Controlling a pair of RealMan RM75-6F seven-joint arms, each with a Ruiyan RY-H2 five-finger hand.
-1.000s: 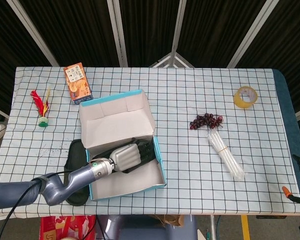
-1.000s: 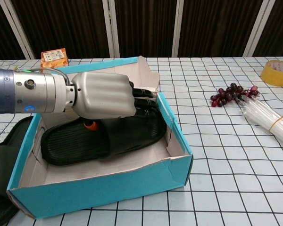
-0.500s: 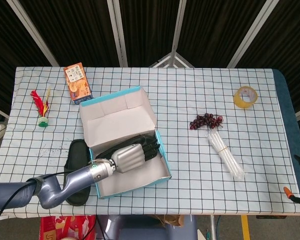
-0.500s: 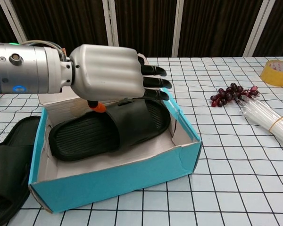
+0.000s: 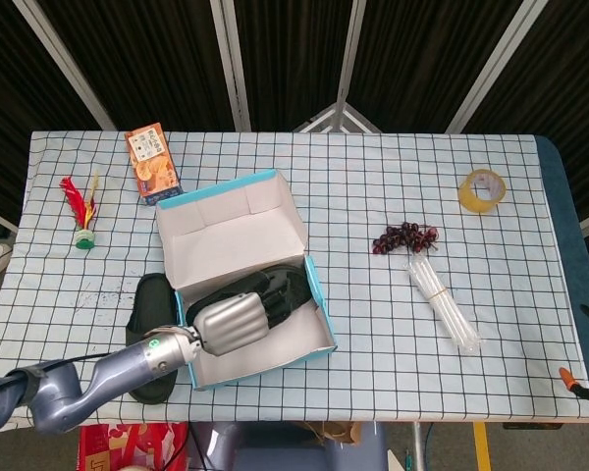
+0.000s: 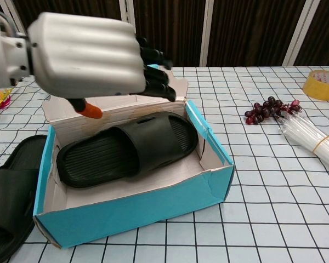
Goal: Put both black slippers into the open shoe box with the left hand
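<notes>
One slipper [image 6: 126,148] lies flat inside the box [image 6: 137,211], sole down, filling most of the floor at the centre of the chest view. Above it hovers the left hand [image 6: 88,55], upper left of that frame, clear of the slipper, its dark fingers [image 6: 156,74] spread and pointing right, holding nothing. From the head view the same hand [image 5: 231,319] sits over the box's [image 5: 319,304] lower left part, arm trailing off to the bottom left corner.

The second slipper [image 5: 149,324] is out on the worktop [image 5: 373,196], just beside the box's left wall; the chest view catches it at the lower left edge [image 6: 8,192], partly cut off. The box lid stands open toward the top of the frame.

The right hand [image 5: 587,378] may be the dark shape with an orange tip at the far right edge of the head view; too little shows to tell how its fingers lie.

Elsewhere on the checked cloth: an orange carton [image 5: 152,162] at upper left, a feathered shuttlecock [image 5: 81,211] at the left, grapes [image 5: 404,237] right of centre, a bundle of clear tubes [image 5: 442,299] just below them, and a tape roll [image 5: 482,189] at upper right.
</notes>
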